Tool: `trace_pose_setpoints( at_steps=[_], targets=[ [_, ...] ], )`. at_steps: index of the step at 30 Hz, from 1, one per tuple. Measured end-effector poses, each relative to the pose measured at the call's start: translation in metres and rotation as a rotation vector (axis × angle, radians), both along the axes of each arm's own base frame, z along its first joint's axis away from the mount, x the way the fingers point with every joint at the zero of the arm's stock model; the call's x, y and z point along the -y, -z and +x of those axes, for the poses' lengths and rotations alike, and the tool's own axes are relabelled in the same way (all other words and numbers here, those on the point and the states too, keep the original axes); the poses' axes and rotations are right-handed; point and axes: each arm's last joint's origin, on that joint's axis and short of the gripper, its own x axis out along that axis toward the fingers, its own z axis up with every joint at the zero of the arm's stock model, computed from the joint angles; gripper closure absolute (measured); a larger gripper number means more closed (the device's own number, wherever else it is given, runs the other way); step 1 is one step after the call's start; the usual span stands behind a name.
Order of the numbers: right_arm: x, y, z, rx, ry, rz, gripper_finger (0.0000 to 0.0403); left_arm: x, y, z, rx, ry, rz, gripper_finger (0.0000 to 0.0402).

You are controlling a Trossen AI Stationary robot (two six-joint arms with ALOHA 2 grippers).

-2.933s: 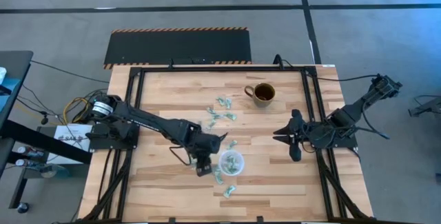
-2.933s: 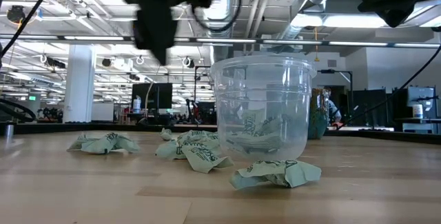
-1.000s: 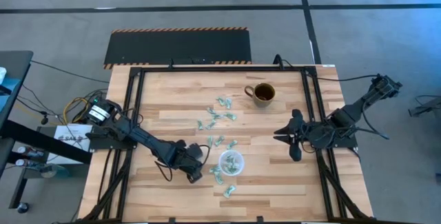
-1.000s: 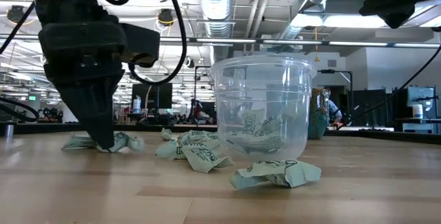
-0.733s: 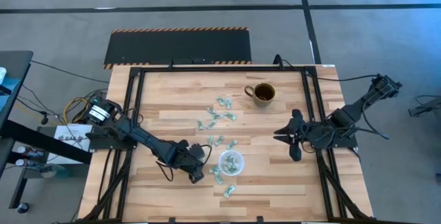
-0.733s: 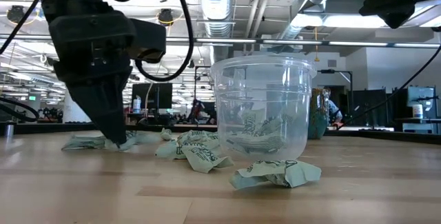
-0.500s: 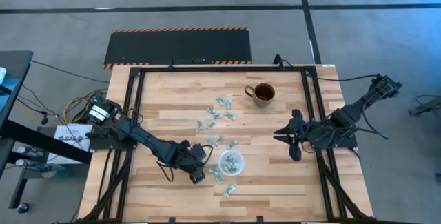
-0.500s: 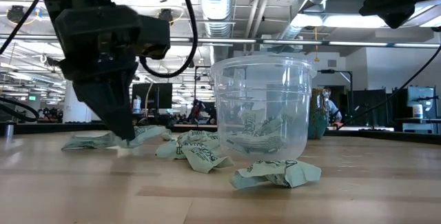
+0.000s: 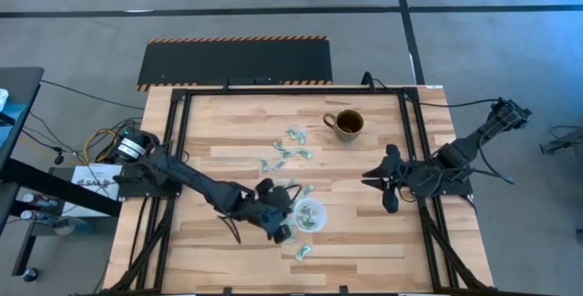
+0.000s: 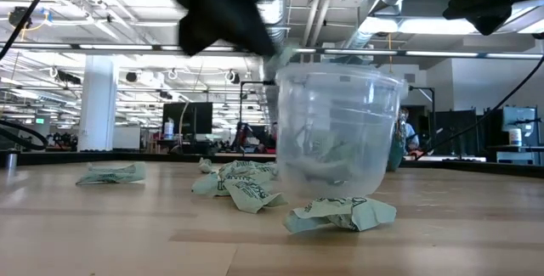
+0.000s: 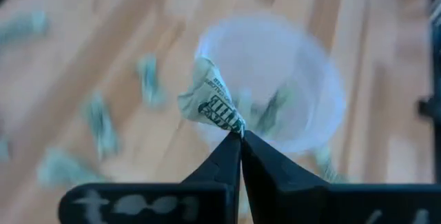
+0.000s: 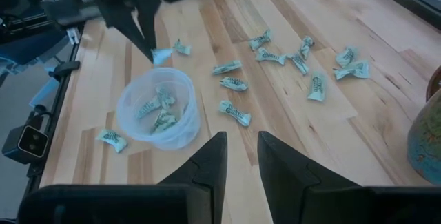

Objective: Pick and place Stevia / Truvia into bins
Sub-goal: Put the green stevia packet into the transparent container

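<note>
The clear plastic cup (image 9: 307,214) stands near the table's front middle with several pale green sachets inside. My left gripper (image 9: 285,230) hovers at the cup's left rim, shut on one crumpled sachet (image 11: 210,100), which also shows in the right wrist view (image 12: 164,55). Loose sachets lie flat on the wood behind the cup (image 9: 288,152), beside it (image 10: 242,187) and in front of it (image 9: 303,252). My right gripper (image 12: 238,156) waits at the table's right side, open, with nothing between its fingers. My left gripper pinches the sachet by one corner (image 11: 234,124) at the free ends of its two fingers. The fingers (image 12: 141,27) slant down toward the cup from the table's left. The sachet sticks out beyond the fingertips, lifted clear of the table, above the cup's left rim.
A brown mug (image 9: 347,124) with dark contents stands at the back right of the sachets. A black frame (image 9: 410,150) borders the wooden table. One sachet (image 10: 109,174) lies alone to the cup's left. Bare wood lies on the table's left half.
My left gripper has shut on a sachet lying on the table left of the cup, then risen and swung right toward the cup, lifting that sachet clear. Another sachet has stayed where it lay. In the low view the cup has shifted slightly to the right.
</note>
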Motion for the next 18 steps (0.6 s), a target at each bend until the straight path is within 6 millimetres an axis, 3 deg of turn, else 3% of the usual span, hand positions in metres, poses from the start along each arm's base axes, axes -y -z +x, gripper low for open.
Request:
trace_pose_setpoints(
  at_steps=[4,7,18],
  targets=[
    [0.000,0.000,0.000,0.000,0.000,0.000,0.0329,-0.002,-0.026,0.013,0.068,0.087,0.046,0.0401],
    [0.000,0.000,0.000,0.000,0.000,0.000,0.0329,-0.004,-0.033,0.017,0.077,0.140,0.043,0.0401],
    [0.000,0.000,0.000,0.000,-0.001,0.002,0.0329,-0.007,-0.014,0.027,-0.006,0.280,-0.068,0.0401]
  ],
)
